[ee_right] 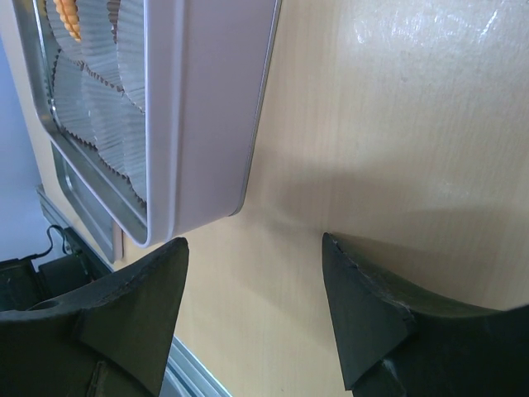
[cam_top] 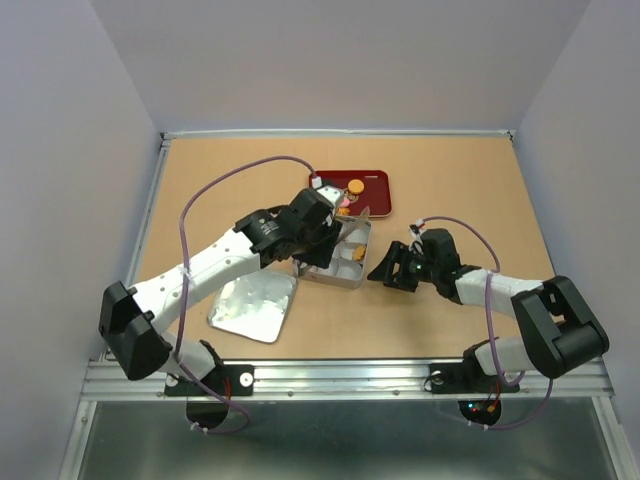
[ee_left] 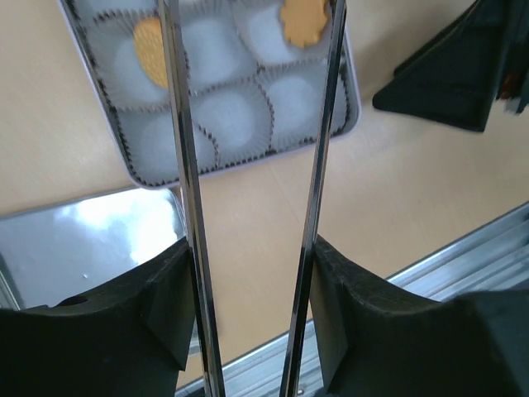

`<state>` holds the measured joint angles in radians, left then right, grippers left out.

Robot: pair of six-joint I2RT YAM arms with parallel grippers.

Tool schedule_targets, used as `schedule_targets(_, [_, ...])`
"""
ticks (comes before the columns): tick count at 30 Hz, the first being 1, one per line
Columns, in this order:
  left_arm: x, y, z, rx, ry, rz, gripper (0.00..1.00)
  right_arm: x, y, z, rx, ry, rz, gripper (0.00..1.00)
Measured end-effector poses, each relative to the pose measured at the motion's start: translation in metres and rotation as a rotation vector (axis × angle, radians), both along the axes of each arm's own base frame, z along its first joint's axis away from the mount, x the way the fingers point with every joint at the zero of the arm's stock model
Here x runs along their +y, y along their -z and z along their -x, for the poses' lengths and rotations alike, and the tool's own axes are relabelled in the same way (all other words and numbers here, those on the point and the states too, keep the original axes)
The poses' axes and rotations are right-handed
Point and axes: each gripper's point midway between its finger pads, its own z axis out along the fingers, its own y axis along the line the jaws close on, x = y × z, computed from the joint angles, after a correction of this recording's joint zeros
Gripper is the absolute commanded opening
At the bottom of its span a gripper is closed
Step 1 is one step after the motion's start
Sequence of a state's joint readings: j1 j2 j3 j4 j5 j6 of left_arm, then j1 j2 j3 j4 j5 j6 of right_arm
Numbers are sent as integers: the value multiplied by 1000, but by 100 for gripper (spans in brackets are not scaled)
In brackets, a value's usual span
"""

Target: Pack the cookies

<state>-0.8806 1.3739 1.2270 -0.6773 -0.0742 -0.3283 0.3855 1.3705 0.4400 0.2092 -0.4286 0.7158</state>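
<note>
While two cookies (ee_left: 150, 40) sit in paper cups of the silver compartmented tin (ee_left: 351, 99), one round and orange, the other a flower-shaped cookie (ee_left: 304, 21), a few more lie on the dark red tray (cam_top: 378, 180) just beyond it. Above the tin hangs the left hand (cam_top: 340, 220), its long metal fingers (ee_left: 186, 165) parted with nothing between them. Just right of the tin, the right hand (ee_right: 252, 241) sits low over the tan surface (cam_top: 480, 200), spread wide and empty. The tin's lid (cam_top: 253, 307) lies beside the tin.
</note>
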Motion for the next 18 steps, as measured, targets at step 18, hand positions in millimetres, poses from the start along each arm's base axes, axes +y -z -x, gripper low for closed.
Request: schedule_targets(18, [-41,26,-132,-56,-62,-118,56,0,1,-3,13,-6,-35,71])
